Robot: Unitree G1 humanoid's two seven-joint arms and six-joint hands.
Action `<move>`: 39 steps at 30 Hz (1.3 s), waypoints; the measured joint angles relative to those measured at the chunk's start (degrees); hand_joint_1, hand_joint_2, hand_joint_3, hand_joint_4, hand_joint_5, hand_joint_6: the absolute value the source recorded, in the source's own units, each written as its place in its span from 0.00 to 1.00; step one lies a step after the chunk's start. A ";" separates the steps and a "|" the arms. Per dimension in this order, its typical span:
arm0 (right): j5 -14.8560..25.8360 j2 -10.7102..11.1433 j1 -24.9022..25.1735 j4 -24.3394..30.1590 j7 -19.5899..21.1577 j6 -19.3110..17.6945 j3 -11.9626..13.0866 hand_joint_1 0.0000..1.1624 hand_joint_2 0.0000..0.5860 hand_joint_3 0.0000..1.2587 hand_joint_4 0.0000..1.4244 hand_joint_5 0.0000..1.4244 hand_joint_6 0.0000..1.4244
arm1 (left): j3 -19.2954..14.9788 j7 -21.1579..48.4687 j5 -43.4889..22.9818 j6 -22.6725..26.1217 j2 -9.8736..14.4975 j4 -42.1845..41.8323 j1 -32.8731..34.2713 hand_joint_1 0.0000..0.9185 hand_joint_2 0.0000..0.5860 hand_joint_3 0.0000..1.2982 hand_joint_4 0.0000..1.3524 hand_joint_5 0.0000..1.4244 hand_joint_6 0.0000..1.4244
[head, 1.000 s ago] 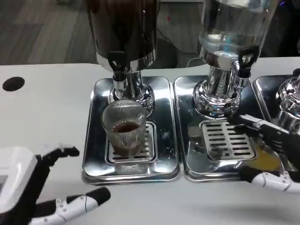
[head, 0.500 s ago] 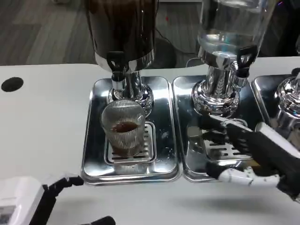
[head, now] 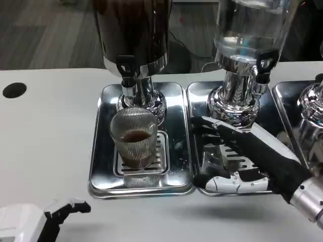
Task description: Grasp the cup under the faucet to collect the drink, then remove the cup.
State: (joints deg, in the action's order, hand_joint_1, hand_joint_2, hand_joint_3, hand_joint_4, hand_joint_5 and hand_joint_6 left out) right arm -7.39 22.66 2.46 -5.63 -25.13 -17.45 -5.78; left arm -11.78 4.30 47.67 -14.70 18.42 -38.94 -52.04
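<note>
White bench (head: 50,136) with three steel trays: the right hand (head: 247,156), fingers spread and holding nothing, has slid from 3 o'clock across the middle tray (head: 197,101) toward the cup (head: 133,137), so the grab looks close. That cup, partly full, sits on the left tray (head: 101,171) under the dark dispenser's faucet (head: 126,68). The left hand (head: 30,222) has pulled back to 7 o'clock, open.

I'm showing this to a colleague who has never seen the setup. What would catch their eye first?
First, the ribbed glass cup with a little dark drink in it, standing on the grate of the left metal tray under the dark dispenser's faucet. Next, the right hand, fingers spread, reaching leftward over the neighbouring tray toward the cup without touching it. The left hand sits at the bottom left corner.
</note>
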 measured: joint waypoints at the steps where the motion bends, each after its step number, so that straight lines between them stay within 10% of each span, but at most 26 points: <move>1: -0.16 -0.09 0.00 0.23 0.07 0.34 -0.09 0.58 0.18 0.10 0.12 0.15 0.10 | -0.13 -0.04 0.00 -0.15 -0.06 0.22 -0.24 0.00 0.09 0.32 0.26 0.30 0.49; 39: -9.05 -8.11 15.27 -7.46 5.14 6.19 -8.23 0.57 0.19 0.05 0.03 0.07 0.02 | -3.47 -3.95 -2.13 -6.39 -1.91 2.63 -7.18 0.00 0.11 0.34 0.27 0.33 0.49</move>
State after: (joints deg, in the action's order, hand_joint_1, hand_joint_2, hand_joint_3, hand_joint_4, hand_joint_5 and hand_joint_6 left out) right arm -16.45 14.56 17.72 -13.09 -19.99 -11.26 -14.01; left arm -15.26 0.35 45.55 -21.09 16.50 -36.31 -59.22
